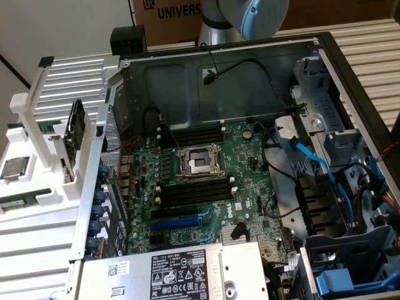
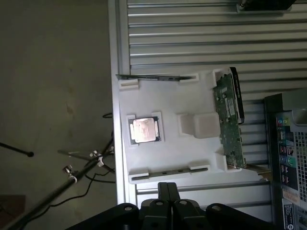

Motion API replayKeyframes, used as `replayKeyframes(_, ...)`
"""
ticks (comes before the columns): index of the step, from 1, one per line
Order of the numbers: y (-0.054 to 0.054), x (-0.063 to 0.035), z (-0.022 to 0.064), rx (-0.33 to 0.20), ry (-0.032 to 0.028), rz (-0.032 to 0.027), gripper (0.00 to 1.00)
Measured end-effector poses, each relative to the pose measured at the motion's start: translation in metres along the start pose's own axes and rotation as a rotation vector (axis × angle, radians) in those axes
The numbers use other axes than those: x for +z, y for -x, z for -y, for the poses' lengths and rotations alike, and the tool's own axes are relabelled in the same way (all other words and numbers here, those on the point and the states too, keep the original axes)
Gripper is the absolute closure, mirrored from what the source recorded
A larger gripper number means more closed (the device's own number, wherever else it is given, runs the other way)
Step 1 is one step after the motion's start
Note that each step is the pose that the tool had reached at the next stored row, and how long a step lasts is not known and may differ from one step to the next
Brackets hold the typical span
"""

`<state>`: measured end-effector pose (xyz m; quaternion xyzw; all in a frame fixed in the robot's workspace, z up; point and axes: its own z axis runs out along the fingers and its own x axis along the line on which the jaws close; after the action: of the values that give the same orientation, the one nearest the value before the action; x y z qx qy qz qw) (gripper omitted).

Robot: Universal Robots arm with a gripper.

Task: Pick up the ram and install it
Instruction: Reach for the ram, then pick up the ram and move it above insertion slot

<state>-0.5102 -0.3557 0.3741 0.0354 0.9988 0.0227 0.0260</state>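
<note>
Two thin memory sticks stand on edge in a white holder (image 2: 192,158) on the slatted tabletop (image 2: 192,28), one along each of two opposite sides. The ram (image 2: 170,171) nearest the claw (image 2: 168,185) sits in two white clips at the holder's rim. It lies just beyond the fingertips, crosswise to them and not touching them. The other stick (image 2: 153,76) lies along the holder's far side.

Between the two sticks sit a square silver processor chip (image 2: 145,129) and a raised white block (image 2: 199,124). A green expansion card (image 2: 229,120) stands along the side facing the computer case (image 2: 288,143). The claw's fingers are pressed together with nothing between them, and they are seen against the tabletop just outside the holder's rim.

In the exterior view the holder (image 1: 56,187) lies at 9 o'clock of the open case (image 1: 350,75), and the arm (image 1: 250,15) rises at 12 o'clock. On the motherboard (image 1: 250,162), long black memory slots lie at 12 o'clock (image 1: 190,134) and 6 o'clock (image 1: 187,194) of the processor socket (image 1: 199,164).
</note>
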Motion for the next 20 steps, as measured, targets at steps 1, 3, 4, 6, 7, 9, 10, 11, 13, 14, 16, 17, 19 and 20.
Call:
replayKeyframes(1, 0.0, 0.0, 0.0, 0.0, 0.0, 0.0, 0.9)
replayKeyframes(3, 0.0, 0.0, 0.0, 0.0, 0.0, 0.0, 0.9)
replayKeyframes(4, 0.0, 0.0, 0.0, 0.0, 0.0, 0.0, 0.9)
replayKeyframes(6, 0.0, 0.0, 0.0, 0.0, 0.0, 0.0, 0.9)
replayKeyframes(7, 0.0, 0.0, 0.0, 0.0, 0.0, 0.0, 0.9)
replayKeyframes(9, 0.0, 0.0, 0.0, 0.0, 0.0, 0.0, 0.9)
replayKeyframes(10, 0.0, 0.0, 0.0, 0.0, 0.0, 0.0, 0.9)
replayKeyframes(11, 0.0, 0.0, 0.0, 0.0, 0.0, 0.0, 0.9)
replayKeyframes(13, 0.0, 0.0, 0.0, 0.0, 0.0, 0.0, 0.9)
replayKeyframes(14, -0.0002, 0.0, -0.0001, -0.005, 0.0001, -0.0003, 0.9)
replayKeyframes(16, -0.0002, 0.0001, -0.0001, -0.078, 0.0026, -0.0035, 0.9)
replayKeyframes(17, -0.0002, 0.0, -0.0001, -0.096, 0.0035, -0.0044, 0.9)
replayKeyframes(19, -0.0002, 0.0, -0.0001, -0.204, 0.0089, -0.0095, 0.9)
replayKeyframes(20, -0.0002, 0.0, -0.0001, -0.24, 0.0108, -0.0111, 0.9)
